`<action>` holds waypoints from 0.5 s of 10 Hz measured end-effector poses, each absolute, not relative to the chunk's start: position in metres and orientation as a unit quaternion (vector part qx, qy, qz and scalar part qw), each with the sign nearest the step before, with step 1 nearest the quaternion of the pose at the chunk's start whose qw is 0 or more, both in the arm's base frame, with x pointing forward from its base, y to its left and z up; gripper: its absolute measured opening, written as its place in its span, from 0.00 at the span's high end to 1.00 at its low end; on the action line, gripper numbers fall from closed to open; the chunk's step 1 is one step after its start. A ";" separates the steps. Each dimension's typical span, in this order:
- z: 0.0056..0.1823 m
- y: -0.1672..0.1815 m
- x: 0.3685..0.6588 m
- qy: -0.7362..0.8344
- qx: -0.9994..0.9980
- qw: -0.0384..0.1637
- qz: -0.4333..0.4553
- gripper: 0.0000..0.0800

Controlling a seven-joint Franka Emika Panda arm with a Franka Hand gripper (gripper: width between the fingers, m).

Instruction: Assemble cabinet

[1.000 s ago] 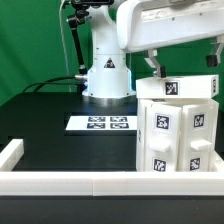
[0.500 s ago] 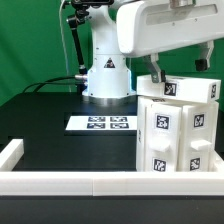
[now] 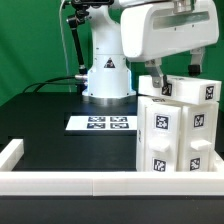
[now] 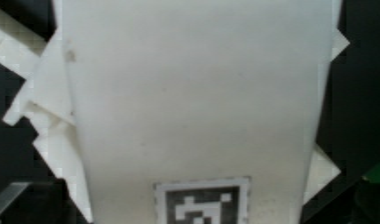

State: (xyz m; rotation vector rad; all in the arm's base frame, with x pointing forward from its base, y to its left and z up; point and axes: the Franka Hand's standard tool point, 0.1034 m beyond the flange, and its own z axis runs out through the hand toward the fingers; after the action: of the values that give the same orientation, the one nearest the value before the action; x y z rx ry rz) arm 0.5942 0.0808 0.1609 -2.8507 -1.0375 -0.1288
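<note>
The white cabinet (image 3: 178, 130) stands at the exterior view's right, near the front rail, with black-and-white tags on its front and a tagged top panel (image 3: 182, 89) lying across it. My gripper (image 3: 175, 70) hangs directly over that top panel. Its two fingers (image 3: 156, 68) stand wide apart on either side of the panel, open, with nothing seen gripped. In the wrist view a long white panel (image 4: 187, 90) fills the picture, with one tag (image 4: 201, 203) at its near end. My fingertips are not clear there.
The marker board (image 3: 101, 124) lies flat on the black table in front of the robot base (image 3: 107, 75). A low white border rail (image 3: 60, 181) runs along the front and the exterior view's left edge.
The hand has come down closer to the cabinet's top panel and shifted slightly toward the exterior view's left. The jaws stay wide. The cabinet has not moved.
</note>
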 end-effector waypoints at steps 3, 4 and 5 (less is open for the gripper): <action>0.157 0.077 0.595 -0.325 -0.943 0.052 -0.041 0.00; 0.156 0.074 0.595 -0.323 -0.944 0.052 -0.041 0.11; 0.156 0.075 0.595 -0.323 -0.944 0.052 -0.041 0.11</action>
State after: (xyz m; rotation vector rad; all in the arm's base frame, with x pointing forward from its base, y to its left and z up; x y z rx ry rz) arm 0.5951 0.0746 0.1562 -2.8712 -0.9825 -0.1245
